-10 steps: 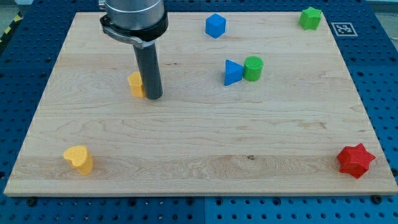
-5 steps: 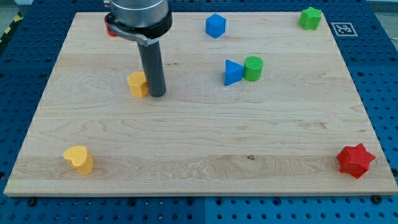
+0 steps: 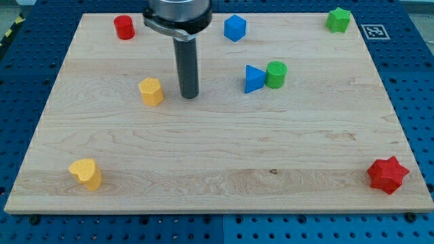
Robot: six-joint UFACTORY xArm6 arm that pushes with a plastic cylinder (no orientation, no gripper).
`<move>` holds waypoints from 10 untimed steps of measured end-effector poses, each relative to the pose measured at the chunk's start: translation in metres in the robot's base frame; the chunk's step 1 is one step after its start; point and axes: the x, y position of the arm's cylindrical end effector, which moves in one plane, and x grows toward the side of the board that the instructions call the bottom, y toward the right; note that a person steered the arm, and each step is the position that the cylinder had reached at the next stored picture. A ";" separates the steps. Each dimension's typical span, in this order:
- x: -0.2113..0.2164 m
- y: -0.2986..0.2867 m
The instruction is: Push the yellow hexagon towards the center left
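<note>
The yellow hexagon [image 3: 151, 91] sits on the wooden board [image 3: 217, 149], left of the middle. My tip [image 3: 189, 96] rests on the board to the hexagon's right, with a clear gap between them. The dark rod rises from the tip to the arm's head at the view's top.
A yellow heart block [image 3: 86, 173] lies at the bottom left. A red cylinder [image 3: 123, 27] stands at the top left. A blue hexagon-like block [image 3: 234, 28] is at the top centre. A blue triangle [image 3: 253, 78] touches a green cylinder [image 3: 276, 74]. A green star [image 3: 338, 19] is top right, a red star [image 3: 388, 175] bottom right.
My tip has moved to the view's right, away from the yellow hexagon it was touching. The hexagon has stayed in place. The red cylinder has come into sight.
</note>
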 end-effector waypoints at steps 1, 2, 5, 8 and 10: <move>0.000 -0.027; 0.000 -0.046; 0.000 -0.056; 0.000 -0.079; 0.000 -0.094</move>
